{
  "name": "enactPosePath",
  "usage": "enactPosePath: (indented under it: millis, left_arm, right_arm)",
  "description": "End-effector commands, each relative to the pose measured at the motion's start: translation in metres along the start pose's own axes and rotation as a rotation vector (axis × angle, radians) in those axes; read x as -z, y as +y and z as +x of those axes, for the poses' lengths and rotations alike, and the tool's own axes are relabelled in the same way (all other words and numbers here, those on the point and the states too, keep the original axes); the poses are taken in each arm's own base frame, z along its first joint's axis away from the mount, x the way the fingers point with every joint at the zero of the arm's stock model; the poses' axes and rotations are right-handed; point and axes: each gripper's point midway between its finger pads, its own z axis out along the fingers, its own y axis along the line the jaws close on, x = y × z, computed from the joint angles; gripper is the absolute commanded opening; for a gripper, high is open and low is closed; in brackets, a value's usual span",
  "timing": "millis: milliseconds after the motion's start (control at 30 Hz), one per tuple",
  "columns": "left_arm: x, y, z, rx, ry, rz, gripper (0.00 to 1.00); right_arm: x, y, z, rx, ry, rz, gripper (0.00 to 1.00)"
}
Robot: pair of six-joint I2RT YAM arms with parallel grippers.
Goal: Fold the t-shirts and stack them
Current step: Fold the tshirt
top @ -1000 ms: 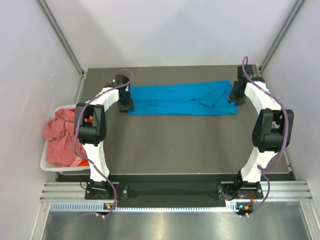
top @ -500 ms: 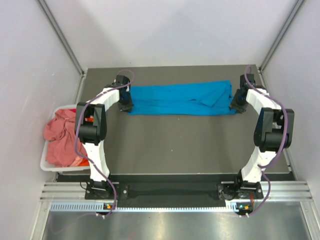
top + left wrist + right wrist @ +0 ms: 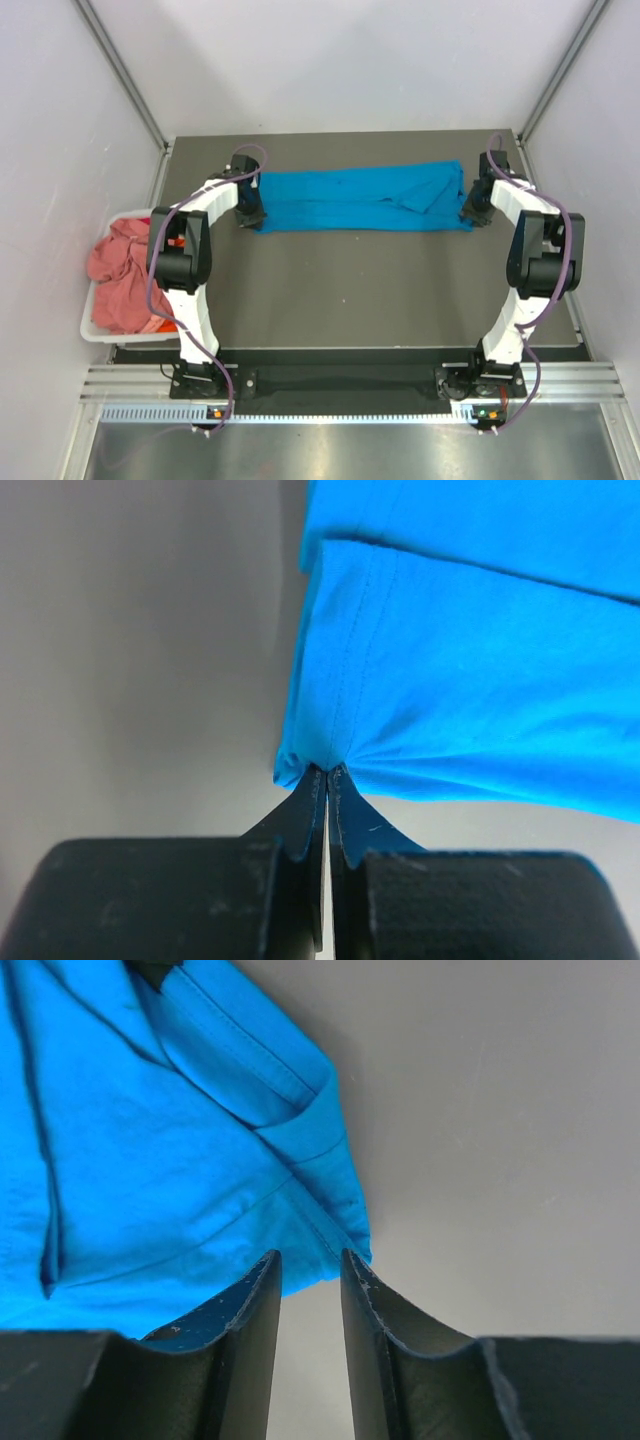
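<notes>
since a second ago the right gripper [image 3: 310,1265] has come down and slightly toward the front at the right end of the turquoise t-shirt [image 3: 360,198], which lies as a long folded band across the far part of the table [image 3: 350,290]. its fingers stand parted, nothing between them, the cloth's corner just ahead. the left gripper [image 3: 327,775] is clenched on the shirt's left corner, the cloth puckering at its tips. salmon-pink t-shirts [image 3: 120,270] heap in the white basket [image 3: 97,333].

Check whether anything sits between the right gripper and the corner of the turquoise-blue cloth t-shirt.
Nothing visible does. The right gripper is open, and the turquoise-blue cloth t-shirt has its corner lying just ahead of the jaws on the bare grey table.
</notes>
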Motion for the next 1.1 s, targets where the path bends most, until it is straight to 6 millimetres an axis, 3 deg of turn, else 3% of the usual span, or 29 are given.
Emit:
enactPosePath:
  millis: [0, 800, 933, 1067]
  left_arm:
    - [0.007, 0.006, 0.006, 0.028, -0.003, -0.023, 0.0]
    - [0.003, 0.019, 0.012, 0.032, 0.014, -0.104, 0.0]
    - [0.005, 0.022, 0.01, 0.03, 0.012, -0.121, 0.0]
    - [0.007, 0.025, 0.01, 0.03, 0.012, -0.138, 0.0]
  right_arm:
    - [-0.004, -0.005, -0.006, -0.008, -0.029, 0.011, 0.31]
    - [-0.012, -0.015, 0.004, 0.007, -0.021, 0.047, 0.36]
    - [-0.022, -0.021, 0.007, 0.033, -0.003, 0.081, 0.31]
    - [-0.021, -0.03, 0.007, 0.055, -0.002, 0.127, 0.07]
